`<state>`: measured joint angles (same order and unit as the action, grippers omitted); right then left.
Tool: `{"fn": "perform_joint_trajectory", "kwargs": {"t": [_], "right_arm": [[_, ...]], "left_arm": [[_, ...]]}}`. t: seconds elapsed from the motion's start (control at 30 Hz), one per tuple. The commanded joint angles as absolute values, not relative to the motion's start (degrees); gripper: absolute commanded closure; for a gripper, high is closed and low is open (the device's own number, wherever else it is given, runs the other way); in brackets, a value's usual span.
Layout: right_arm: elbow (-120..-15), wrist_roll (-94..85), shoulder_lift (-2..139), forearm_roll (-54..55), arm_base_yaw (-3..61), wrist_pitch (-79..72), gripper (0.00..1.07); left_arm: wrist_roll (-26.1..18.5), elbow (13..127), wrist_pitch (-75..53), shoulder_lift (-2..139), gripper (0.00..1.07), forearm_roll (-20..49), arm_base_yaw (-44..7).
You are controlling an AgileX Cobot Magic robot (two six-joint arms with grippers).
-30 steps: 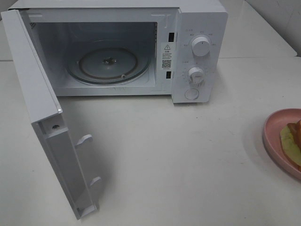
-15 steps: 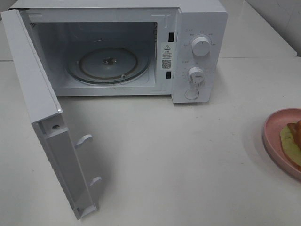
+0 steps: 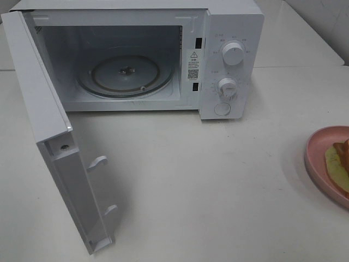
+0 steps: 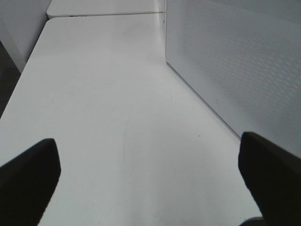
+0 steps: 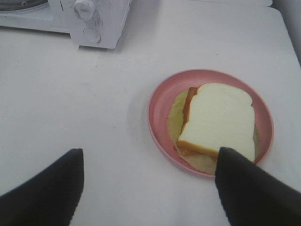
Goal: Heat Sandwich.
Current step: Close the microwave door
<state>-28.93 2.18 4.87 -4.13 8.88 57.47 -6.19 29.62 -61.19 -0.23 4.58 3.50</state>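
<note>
The sandwich (image 5: 218,120) has a white bread slice on top, with red-brown and pale yellow-green layers under it. It lies on a round pink plate (image 5: 160,101) on the white table. In the exterior view the plate (image 3: 316,158) and the sandwich (image 3: 338,162) are cut off by the right edge. My right gripper (image 5: 150,160) is open above the table, short of the plate, with one finger (image 5: 249,188) overlapping the plate's near rim. My left gripper (image 4: 148,155) is open and empty over bare table beside the microwave's side wall (image 4: 235,61). Neither gripper shows in the exterior view.
The white microwave (image 3: 232,33) stands at the back, its door (image 3: 49,136) swung wide open toward the front left. Its glass turntable (image 3: 124,73) carries nothing. Two knobs and a button are on its right panel (image 3: 227,87). Bare table lies between the microwave and the plate.
</note>
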Motion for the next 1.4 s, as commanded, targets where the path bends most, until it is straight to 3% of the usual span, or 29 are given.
{"fn": "perform_joint_trajectory", "kwargs": {"t": [0.03, 1.4], "right_arm": [[-28.5, 1.7, 2.5, -3.8, 7.4, 57.2, 0.32], [-28.5, 2.1, -1.7, -3.8, 6.1, 57.2, 0.32]], "left_arm": [[-6.2, 29.6, -61.2, -0.5, 0.09, 5.0, 3.4], [-6.2, 29.6, -61.2, -0.1, 0.09, 5.0, 3.4]]}}
